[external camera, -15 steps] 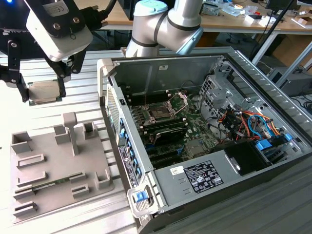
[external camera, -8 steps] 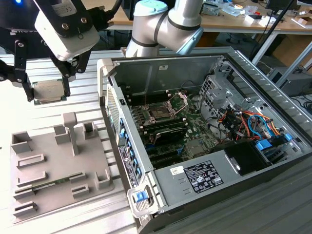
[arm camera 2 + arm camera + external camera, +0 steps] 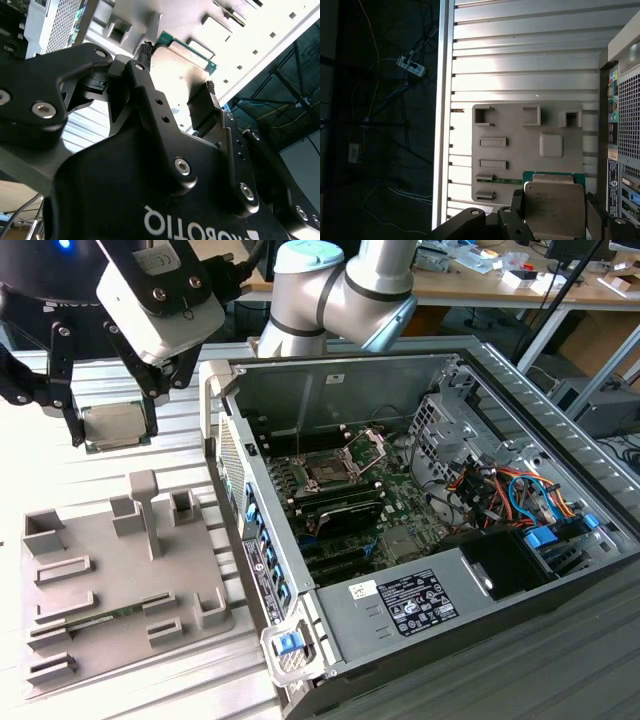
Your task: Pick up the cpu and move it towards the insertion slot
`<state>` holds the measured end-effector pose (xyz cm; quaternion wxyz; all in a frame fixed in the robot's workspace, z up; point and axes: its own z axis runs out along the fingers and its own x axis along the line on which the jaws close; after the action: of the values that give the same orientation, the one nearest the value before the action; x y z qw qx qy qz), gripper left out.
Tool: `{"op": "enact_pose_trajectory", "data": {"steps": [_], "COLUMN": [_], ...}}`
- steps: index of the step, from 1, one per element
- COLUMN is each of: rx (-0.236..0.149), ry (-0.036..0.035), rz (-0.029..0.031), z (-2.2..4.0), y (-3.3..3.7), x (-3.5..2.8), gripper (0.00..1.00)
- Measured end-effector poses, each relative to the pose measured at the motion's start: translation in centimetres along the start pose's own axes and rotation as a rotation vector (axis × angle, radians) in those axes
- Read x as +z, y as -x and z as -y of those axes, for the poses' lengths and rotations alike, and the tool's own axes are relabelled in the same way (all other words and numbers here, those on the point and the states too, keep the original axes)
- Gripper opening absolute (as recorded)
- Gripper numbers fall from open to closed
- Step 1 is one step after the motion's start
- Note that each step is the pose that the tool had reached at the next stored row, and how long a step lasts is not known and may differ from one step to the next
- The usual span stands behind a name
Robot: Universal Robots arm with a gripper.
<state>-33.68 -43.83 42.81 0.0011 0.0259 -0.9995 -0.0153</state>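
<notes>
The cpu, a flat square chip with a pale silver top and a green edge, hangs in the air with my gripper shut on it. It is above the aluminium table, just beyond the grey tray, at the exterior view's left. In the first wrist view the cpu sits between the black fingers, over the tray. In the second wrist view the gripper clamps the chip at both edges. The insertion slot lies inside the open computer case, its metal plate hinged up.
The case's side wall stands between the gripper and the motherboard. A green memory stick lies in the tray, and a grey post rises from it. Cables and drive bays fill the case's far side.
</notes>
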Motion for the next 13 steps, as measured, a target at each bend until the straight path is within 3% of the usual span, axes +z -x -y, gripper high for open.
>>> {"op": "enact_pose_trajectory", "data": {"steps": [13], "rx": [0.000], "ry": [0.0000], "rz": [-0.0002], "z": [0.07], "y": [1.32], "x": [0.00], "gripper": [0.55]}}
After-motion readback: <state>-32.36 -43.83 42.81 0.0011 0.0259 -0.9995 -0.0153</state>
